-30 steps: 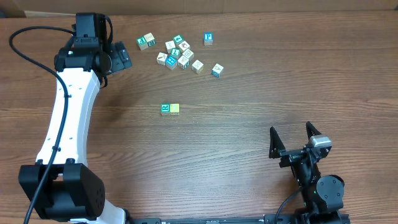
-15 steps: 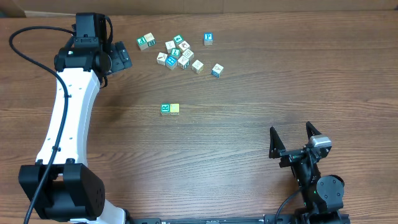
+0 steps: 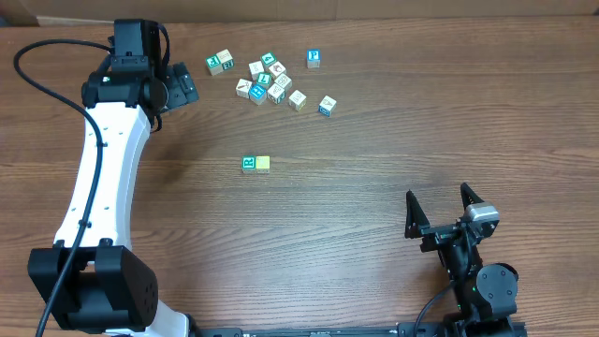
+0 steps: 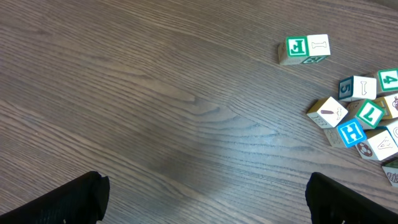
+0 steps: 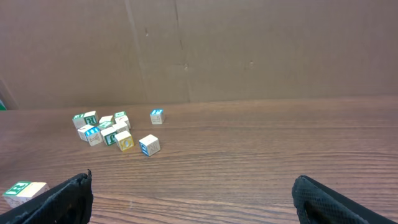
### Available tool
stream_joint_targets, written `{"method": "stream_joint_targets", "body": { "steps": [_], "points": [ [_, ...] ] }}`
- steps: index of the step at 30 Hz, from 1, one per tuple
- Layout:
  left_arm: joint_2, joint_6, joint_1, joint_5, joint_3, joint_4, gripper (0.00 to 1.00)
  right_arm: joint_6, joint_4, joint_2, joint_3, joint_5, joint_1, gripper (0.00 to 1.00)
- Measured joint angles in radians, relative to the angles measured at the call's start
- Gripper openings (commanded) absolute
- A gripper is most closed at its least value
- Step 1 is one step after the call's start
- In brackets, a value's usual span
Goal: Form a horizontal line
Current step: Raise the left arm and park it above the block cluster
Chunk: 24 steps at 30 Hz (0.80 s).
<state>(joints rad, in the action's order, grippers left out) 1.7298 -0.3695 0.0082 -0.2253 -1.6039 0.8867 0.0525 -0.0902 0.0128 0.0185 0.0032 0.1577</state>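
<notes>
1. Nearest us, the right tool (image 3: 437, 195) sits at the near right edge of the tabletop (image 3: 393, 140). Its two dark fingers are spread wide with nothing between them.
2. Near the middle of the tabletop, well apart from both tools, we see the teal-letter cube (image 3: 249, 164) and a pale yellow cube (image 3: 263, 163). They touch side by side, the teal one on the left, making a short left-to-right row of two.
3. Farther back and to the right, a white cube with a blue mark (image 3: 327, 106) lies on its own. A pale cube (image 3: 298, 99) sits near it on the left.
4. Just beyond those we find the heap of cubes (image 3: 265, 82), a loose cluster with teal, blue and red markings, several of them touching.
5. Level with the heap on the far left, the left tool (image 3: 192, 86) faces it from the side. Its jaws are wide apart and empty, and from its own wrist camera we see only bare wood grain between the fingertips.
6. Slightly farther still, a pair of cubes (image 3: 220, 63) stands touching just left of the heap. A blue-faced cube (image 3: 314, 58) stands alone to the heap's right.
7. Farthest of all, in the right wrist view, a brown cardboard wall (image 5: 249, 50) rises behind the tabletop's far edge.
</notes>
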Motion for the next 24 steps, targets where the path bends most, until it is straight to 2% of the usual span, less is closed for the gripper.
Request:
{"method": "stream_joint_targets", "body": {
  "steps": [24],
  "points": [
    [0.0, 0.0, 0.0, 0.0, 0.0, 0.0, 1.0, 0.0, 0.029, 0.0, 0.0, 0.001, 0.0, 1.0]
  ]
}}
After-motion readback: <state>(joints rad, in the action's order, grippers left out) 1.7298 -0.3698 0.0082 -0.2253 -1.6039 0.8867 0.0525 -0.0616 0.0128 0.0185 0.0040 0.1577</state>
